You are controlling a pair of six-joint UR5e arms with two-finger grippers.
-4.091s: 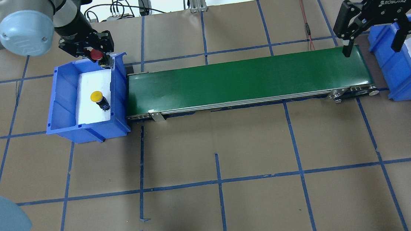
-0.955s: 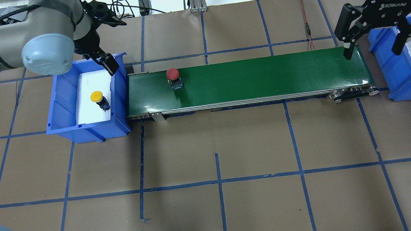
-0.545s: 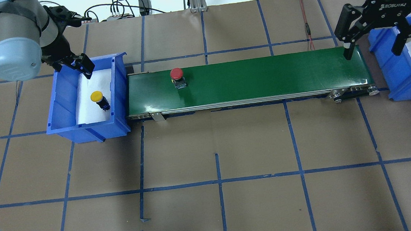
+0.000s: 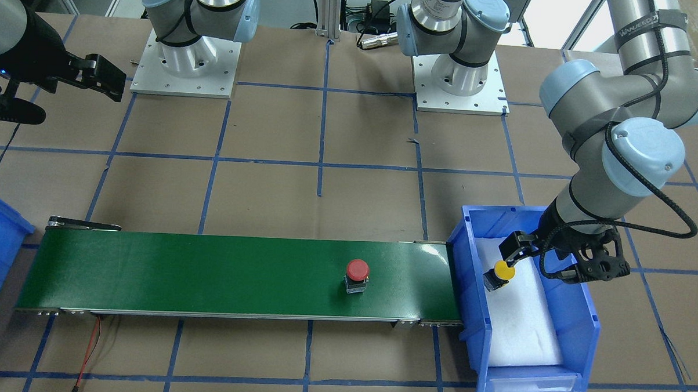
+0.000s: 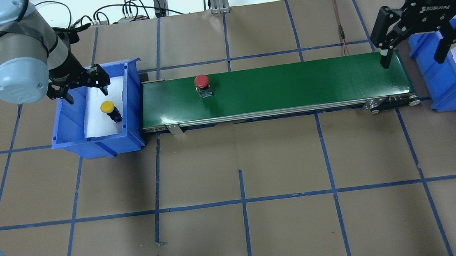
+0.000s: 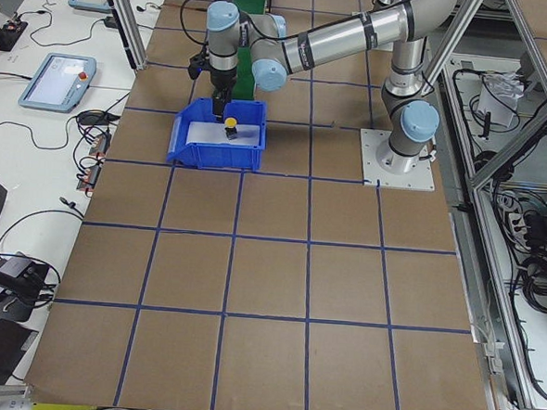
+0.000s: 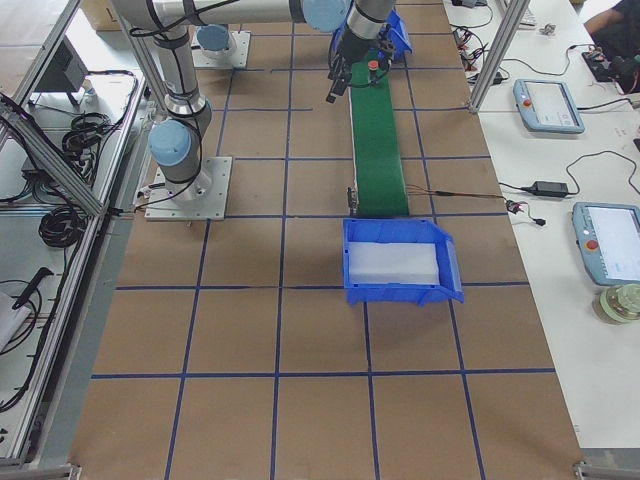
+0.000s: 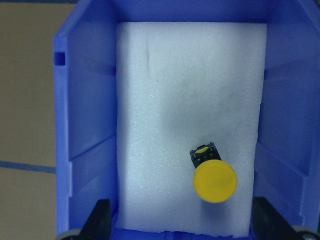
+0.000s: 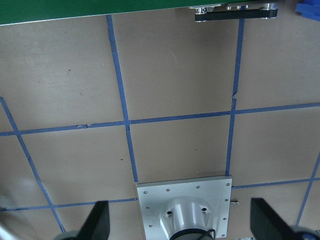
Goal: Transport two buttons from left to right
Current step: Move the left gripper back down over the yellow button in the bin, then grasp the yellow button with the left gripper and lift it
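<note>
Overhead, front views face each other, share belt (image 5: 290, 85). Side cameras far, at tabletop (image 6: 268, 288) ends. Left wrist close above bin (image 8: 85, 125).

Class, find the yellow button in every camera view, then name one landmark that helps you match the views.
Front-facing: yellow button at right, below middle, inside the bin.
Overhead: button at upper left, inside the bin.
Exterior left: button near the top, left of centre.
Exterior right: too small or hidden to tell.
Left wrist: button lower right of centre, on white foam.
Right wrist: not in it.
Landmark: the blue bin holding it.
</note>
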